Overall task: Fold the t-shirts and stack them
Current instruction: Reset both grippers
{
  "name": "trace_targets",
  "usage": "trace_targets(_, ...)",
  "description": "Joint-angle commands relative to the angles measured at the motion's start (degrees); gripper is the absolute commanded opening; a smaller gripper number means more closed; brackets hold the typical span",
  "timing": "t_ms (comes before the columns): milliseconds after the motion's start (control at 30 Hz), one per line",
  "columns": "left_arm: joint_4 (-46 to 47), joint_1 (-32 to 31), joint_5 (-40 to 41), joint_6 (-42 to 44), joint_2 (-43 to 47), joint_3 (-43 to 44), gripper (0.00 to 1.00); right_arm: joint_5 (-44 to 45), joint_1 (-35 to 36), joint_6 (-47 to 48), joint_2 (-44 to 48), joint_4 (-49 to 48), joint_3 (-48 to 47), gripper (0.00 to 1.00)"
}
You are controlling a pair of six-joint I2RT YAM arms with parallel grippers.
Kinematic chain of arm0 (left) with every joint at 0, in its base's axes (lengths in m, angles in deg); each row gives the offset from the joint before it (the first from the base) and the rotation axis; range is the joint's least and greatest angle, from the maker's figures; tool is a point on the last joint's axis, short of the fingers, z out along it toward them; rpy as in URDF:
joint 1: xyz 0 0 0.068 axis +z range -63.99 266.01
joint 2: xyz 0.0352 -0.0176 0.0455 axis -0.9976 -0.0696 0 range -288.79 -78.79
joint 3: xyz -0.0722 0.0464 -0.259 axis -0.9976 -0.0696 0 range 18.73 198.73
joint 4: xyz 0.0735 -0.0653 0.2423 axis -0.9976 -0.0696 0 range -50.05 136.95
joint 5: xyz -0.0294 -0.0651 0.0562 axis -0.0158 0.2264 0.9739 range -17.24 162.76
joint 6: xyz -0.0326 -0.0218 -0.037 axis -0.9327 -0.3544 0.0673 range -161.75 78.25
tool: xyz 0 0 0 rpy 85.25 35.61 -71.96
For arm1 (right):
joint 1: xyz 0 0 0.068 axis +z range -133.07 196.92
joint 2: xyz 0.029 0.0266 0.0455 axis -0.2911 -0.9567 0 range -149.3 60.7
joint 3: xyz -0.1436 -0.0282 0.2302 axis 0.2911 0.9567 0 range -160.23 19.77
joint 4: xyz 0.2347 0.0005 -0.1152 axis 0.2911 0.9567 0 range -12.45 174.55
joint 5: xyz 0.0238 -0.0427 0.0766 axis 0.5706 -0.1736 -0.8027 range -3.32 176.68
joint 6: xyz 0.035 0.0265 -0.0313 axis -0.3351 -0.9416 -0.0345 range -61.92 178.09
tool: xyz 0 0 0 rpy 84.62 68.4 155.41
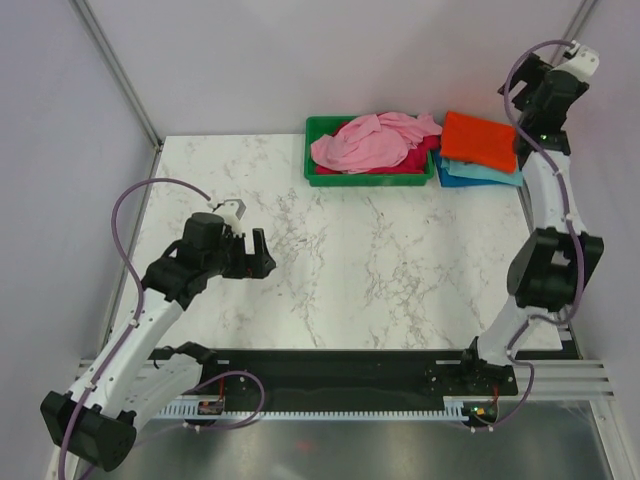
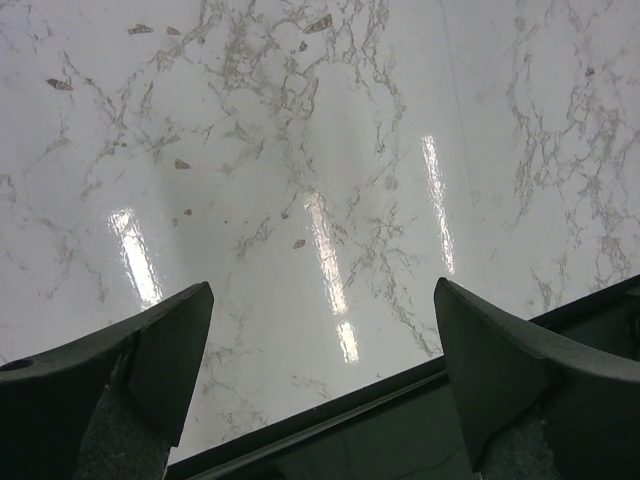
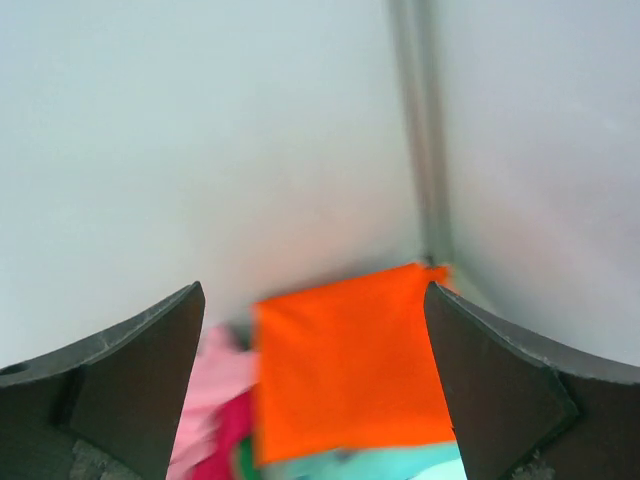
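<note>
A folded bright orange t-shirt (image 1: 478, 139) lies on top of a teal one (image 1: 487, 174) and a blue one (image 1: 442, 168) at the back right. A crumpled light pink t-shirt (image 1: 370, 142) lies over a magenta one (image 1: 418, 160) in the green tray (image 1: 318, 150). My right gripper (image 1: 522, 128) is open and empty, raised above the stack. The right wrist view, which is blurred, shows the orange shirt (image 3: 350, 370) between its fingers (image 3: 130, 380), with pink (image 3: 215, 385) and teal (image 3: 400, 466) edges. My left gripper (image 1: 262, 256) is open and empty over bare marble at the left; its fingers (image 2: 120, 380) frame only table.
The marble table (image 1: 380, 270) runs to a black rail (image 1: 350, 365) at its near edge, also in the left wrist view (image 2: 380, 430). Grey walls and a metal post (image 3: 425, 130) stand behind the stack.
</note>
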Motion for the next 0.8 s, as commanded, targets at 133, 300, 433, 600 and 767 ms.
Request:
trace_targets(133,1.8,0.0,-3.9,-0.7,1.3,0.3,0.99,-0.5,22.4,-12.9,28.4,-3.8,37.8,0.98)
trace_targets(300,1.6,-0.1,-4.2,-0.2,2.6,0.7,1.0,6.7,33.4,-15.8,41.4,-0.7,57.8,0.98)
trace_targets(433,1.8,-0.1,-4.5,-0.3,4.7,0.4,1.0,6.1,38.5,-16.4,50.8,6.4,64.6,0.98)
trace_targets(600,2.4,0.0,-6.8,0.8,5.5,0.4,1.0,5.7,42.2,-18.2,58.8,15.0,69.5,0.98)
trace_targets(767,2.8,0.0,-2.7,1.2,10.1,0.9,1.0,4.5,42.5,-20.5,65.3,17.1,73.2,0.98)
